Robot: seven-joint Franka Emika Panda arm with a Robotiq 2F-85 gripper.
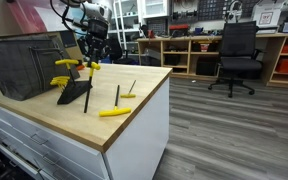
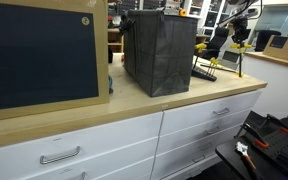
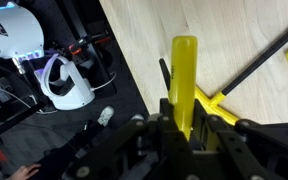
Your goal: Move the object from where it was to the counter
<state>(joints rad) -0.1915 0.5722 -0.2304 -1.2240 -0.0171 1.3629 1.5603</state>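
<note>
Gripping a yellow-handled tool (image 3: 184, 70), the gripper (image 3: 189, 125) had its jaws clamped on the handle's lower part in the wrist view, w/ the handle running toward 12 o'clock past the fingers. Beneath lay the wooden counter (image 3: 154, 30), and a black shaft (image 3: 249, 65) crossed it at 2 o'clock. A white helmet-like item (image 3: 64, 85) sat off the counter at 9 o'clock; couldn't tell what it was.

In an exterior view the gripper hung above a black rack (image 1: 74, 95) at approx 10 o'clock of the frame. The held tool was just to the right of the rack; couldn't tell if they touched. Several spare handles (image 1: 62, 82), also yellow, stuck out of the rack's 9 o'clock side. A mesh basket (image 1: 19, 65) stood just beside the rack, also at 9 o'clock. 2 more tools lay flat on the counter at 4 o'clock from the rack, apart from each other: a long tool (image 1: 115, 104) nearer the front edge and a short tool (image 1: 130, 90) behind it. An office chair (image 1: 236, 55) stood well apart on the floor at 3 o'clock.

In an exterior view from the drawers (image 2: 104, 140) side, the rack showed to the right of the basket. The gripper & yellow handles showed small and blurry at 2 o'clock. A framed dark board (image 2: 39, 55) stood at 9 o'clock.
</note>
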